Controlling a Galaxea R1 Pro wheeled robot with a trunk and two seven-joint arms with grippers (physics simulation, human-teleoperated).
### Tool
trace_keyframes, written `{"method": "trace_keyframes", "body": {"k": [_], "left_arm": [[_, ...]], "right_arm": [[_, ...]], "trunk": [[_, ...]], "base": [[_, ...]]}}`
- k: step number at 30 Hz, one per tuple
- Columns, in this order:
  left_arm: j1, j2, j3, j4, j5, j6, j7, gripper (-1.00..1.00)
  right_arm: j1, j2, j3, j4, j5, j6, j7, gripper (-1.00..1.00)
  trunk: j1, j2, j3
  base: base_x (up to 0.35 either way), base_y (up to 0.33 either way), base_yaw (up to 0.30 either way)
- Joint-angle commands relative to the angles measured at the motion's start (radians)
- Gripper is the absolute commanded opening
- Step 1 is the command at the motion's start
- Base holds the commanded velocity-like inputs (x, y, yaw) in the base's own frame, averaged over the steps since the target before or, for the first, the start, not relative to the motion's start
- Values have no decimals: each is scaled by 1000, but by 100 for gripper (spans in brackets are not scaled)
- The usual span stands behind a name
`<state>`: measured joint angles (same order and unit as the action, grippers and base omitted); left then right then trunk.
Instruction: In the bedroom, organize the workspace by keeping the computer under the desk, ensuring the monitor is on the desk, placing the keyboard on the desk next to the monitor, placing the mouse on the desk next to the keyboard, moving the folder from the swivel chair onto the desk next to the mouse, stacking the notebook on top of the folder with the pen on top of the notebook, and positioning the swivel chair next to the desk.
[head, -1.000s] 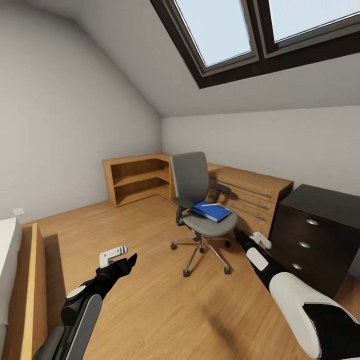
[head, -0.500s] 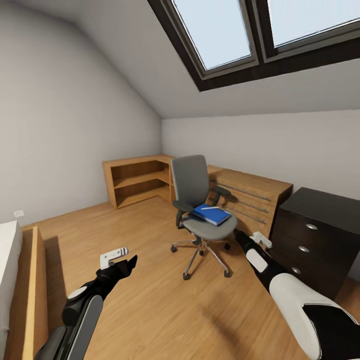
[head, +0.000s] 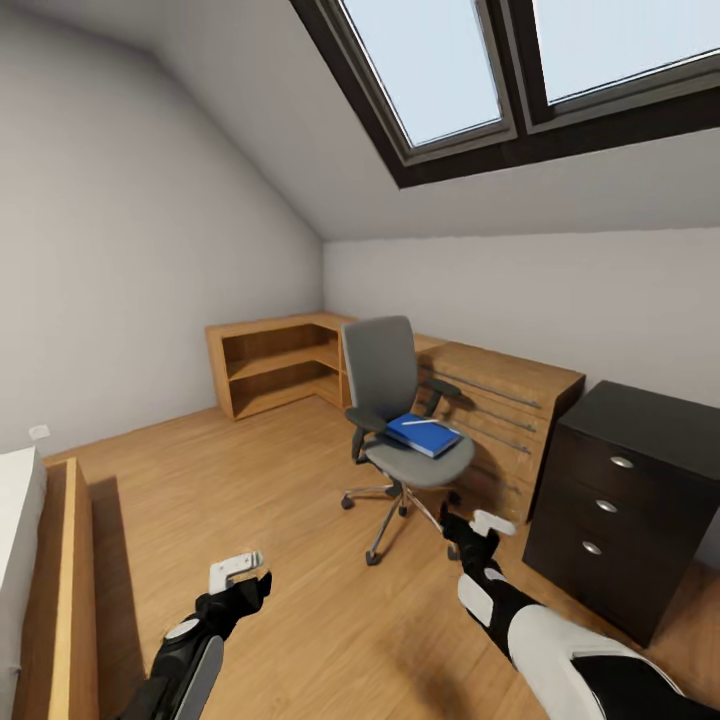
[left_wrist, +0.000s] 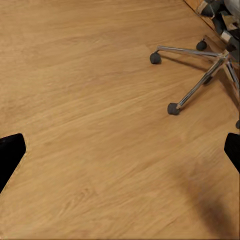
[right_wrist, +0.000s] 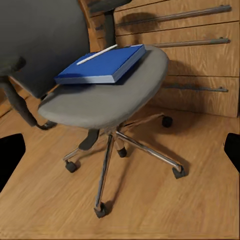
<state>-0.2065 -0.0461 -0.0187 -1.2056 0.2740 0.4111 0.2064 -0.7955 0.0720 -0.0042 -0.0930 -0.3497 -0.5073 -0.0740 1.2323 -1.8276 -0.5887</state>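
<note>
The grey swivel chair (head: 385, 375) stands mid-room on the wood floor, also seen close in the right wrist view as the swivel chair (right_wrist: 107, 102). A blue folder (head: 424, 435) lies on its seat with a white pen (head: 421, 422) across it; the right wrist view shows the folder (right_wrist: 102, 65) and pen (right_wrist: 97, 54) too. I cannot pick out a separate notebook. The desk's black drawer unit (head: 650, 412) is right of the chair. My left gripper (head: 243, 580) (left_wrist: 120, 152) is open over bare floor. My right gripper (head: 470, 527) (right_wrist: 120, 150) is open, short of the chair's base. Computer, monitor, keyboard and mouse are out of view.
A low light-wood cabinet (head: 500, 395) with long handles runs behind the chair, joined to open wooden shelves (head: 272, 365) in the corner. A bed's wooden side (head: 68, 580) lies at the left. The sloped ceiling carries a skylight (head: 440, 60). Open floor (head: 300, 500) stretches before me.
Both arms have dropped lower and drawn back toward me; the right gripper has shifted left. The view has tilted slightly; chair, folder and pen have not moved.
</note>
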Motion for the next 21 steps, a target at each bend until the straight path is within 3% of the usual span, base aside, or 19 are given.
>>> {"method": "trace_keyframes", "body": {"k": [1, 2, 11, 21], "left_arm": [[-1, 0, -4, 26, 4, -31, 9, 100], [-1, -2, -28, 140, -21, -155, 7, 100], [-1, -8, -99, 417, -48, -370, 8, 100], [-1, -10, -111, 640, -51, -562, 8, 100]], "right_arm": [[6, 6, 0, 18, 12, -23, -3, 100], [39, 20, 0, 72, 45, -96, -3, 100], [186, 37, 1, 106, 137, -223, -3, 100], [305, 36, 2, 109, 210, -316, -3, 100]], "trunk": [[-4, 7, 2], [-8, 14, 5], [-42, 77, 34], [-81, 147, 65]], "base": [[0, 0, 0], [0, 0, 0], [0, 0, 0], [0, 0, 0]]}}
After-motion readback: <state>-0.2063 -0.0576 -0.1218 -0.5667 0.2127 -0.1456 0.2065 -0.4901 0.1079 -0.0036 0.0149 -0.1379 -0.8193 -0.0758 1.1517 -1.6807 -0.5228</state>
